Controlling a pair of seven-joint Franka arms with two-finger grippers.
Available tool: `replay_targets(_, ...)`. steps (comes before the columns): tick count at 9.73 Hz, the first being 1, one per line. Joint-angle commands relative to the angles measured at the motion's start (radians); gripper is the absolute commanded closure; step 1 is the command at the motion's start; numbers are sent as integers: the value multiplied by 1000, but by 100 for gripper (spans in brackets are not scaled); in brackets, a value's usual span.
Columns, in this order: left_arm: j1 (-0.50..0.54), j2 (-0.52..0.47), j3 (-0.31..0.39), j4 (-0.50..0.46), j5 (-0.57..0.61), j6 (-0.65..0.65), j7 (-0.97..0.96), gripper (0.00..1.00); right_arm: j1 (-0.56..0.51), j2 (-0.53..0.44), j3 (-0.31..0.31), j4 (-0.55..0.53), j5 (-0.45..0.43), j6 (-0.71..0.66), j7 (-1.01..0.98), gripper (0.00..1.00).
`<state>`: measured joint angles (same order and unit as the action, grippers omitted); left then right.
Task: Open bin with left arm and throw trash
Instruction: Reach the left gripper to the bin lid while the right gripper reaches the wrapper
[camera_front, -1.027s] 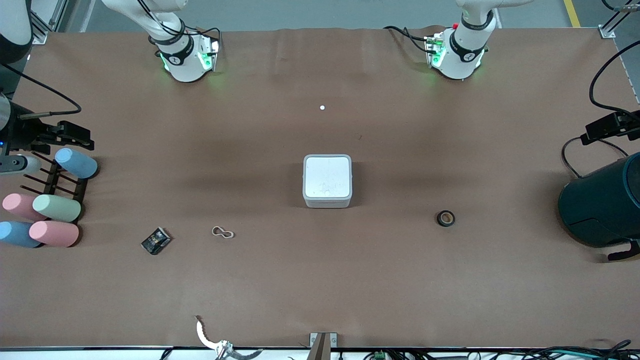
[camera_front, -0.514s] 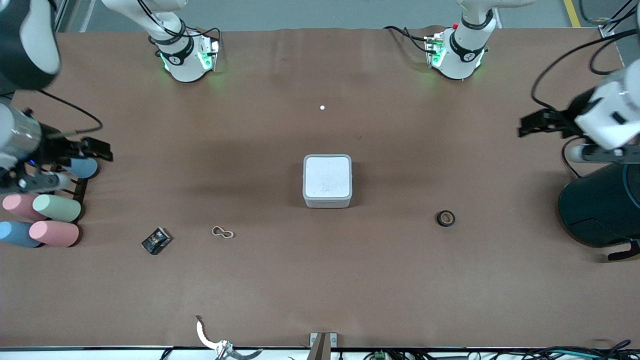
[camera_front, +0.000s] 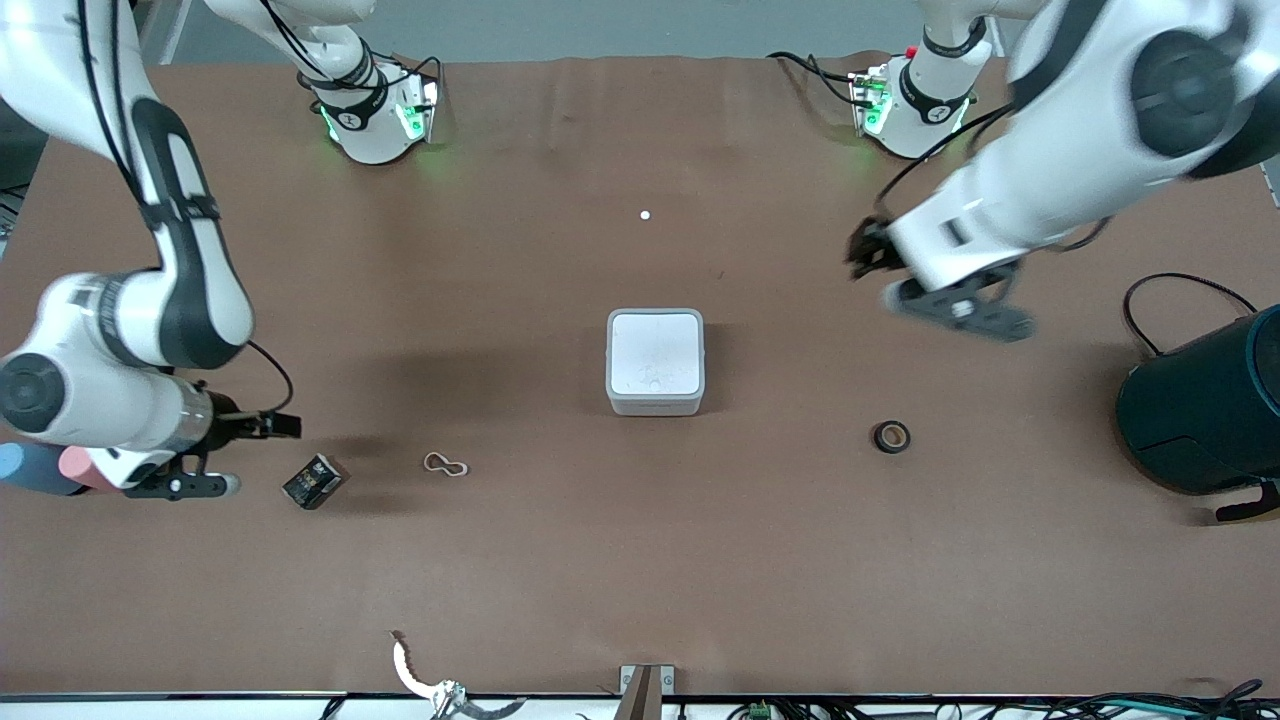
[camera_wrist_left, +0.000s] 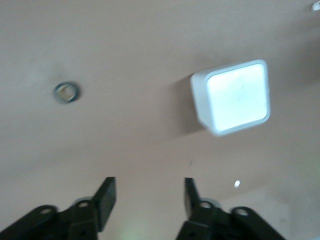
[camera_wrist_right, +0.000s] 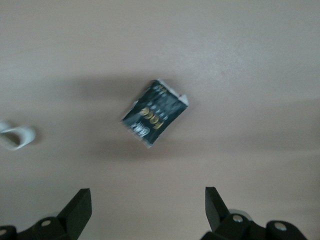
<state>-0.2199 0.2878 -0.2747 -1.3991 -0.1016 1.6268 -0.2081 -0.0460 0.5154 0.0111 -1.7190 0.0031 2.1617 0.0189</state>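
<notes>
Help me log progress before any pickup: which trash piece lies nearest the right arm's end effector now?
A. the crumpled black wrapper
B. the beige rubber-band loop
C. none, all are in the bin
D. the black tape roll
A. The right end effector hangs with its fingers apart beside the crumpled black wrapper; the right wrist view shows the wrapper just ahead of its fingers.

On the worktop (camera_front: 640, 560) are 1 white bin (camera_front: 655, 362), 1 black wrapper (camera_front: 313, 481), 1 rubber band (camera_front: 446, 464), 1 tape roll (camera_front: 891, 437), 1 white dot (camera_front: 645, 215) and 1 dark teal drum (camera_front: 1205, 410), plus 2 robot arms.
</notes>
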Motion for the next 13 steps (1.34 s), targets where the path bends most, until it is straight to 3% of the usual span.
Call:
replay_targets(1, -109, 169, 2, 23, 51, 152, -182, 91, -2, 12, 10, -77, 15, 110, 143, 0)
replay_targets(3, -226, 307, 9, 23, 185, 347, -301, 91, -14, 75, 10, -74, 27, 212, 200, 0)
replay_targets(5, -281, 396, 12, 23, 247, 482, -433, 91, -23, 107, 10, -39, 34, 242, 257, 0)
replay_targets(9, -289, 448, 11, 23, 260, 547, -511, 91, -26, 147, 10, 22, 50, 247, 435, 0)
replay_targets(11, -291, 510, 11, 18, 266, 646, -521, 91, -6, 176, 10, 33, 49, 250, 455, 0)
replay_targets(13, -282, 524, 11, 15, 269, 670, -517, 91, -6, 190, 10, 42, 47, 248, 470, 9)
